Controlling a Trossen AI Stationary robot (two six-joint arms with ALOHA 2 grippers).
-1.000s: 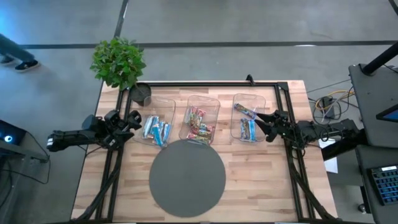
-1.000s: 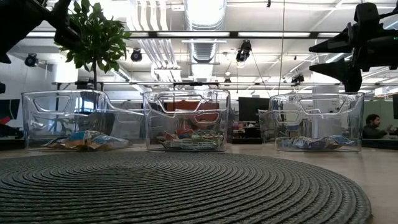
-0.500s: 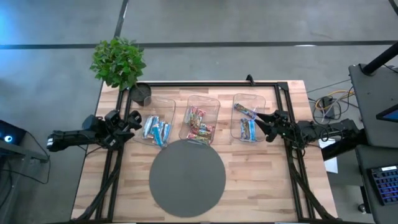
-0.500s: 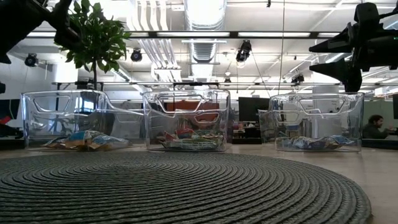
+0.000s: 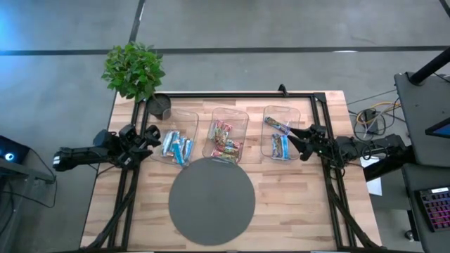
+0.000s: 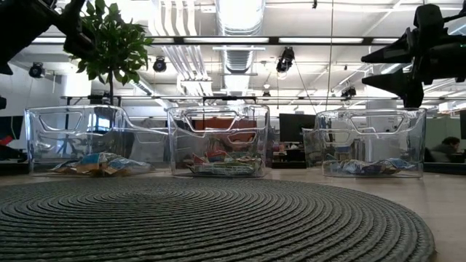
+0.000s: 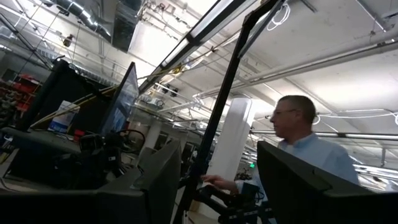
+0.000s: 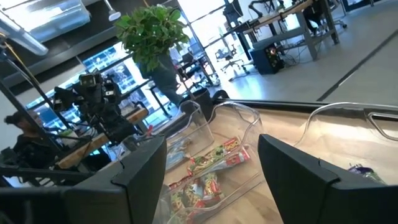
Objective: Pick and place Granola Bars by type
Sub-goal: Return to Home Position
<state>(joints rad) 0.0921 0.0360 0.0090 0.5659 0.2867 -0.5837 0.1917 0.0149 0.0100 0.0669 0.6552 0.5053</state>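
The granola bars lie in three clear bins along the table's far half: light blue ones in the left bin, red, green and yellow ones in the middle bin, blue and darker ones in the right bin. My left gripper hovers open at the left bin's left side, raised above the table. My right gripper hovers open at the right bin's right side, also raised. In the right wrist view the multicoloured bars show inside the middle bin. Neither gripper holds anything.
A round grey woven mat covers the table's near middle. A potted plant stands at the far left corner in a dark pot. A person shows in the room beyond the table.
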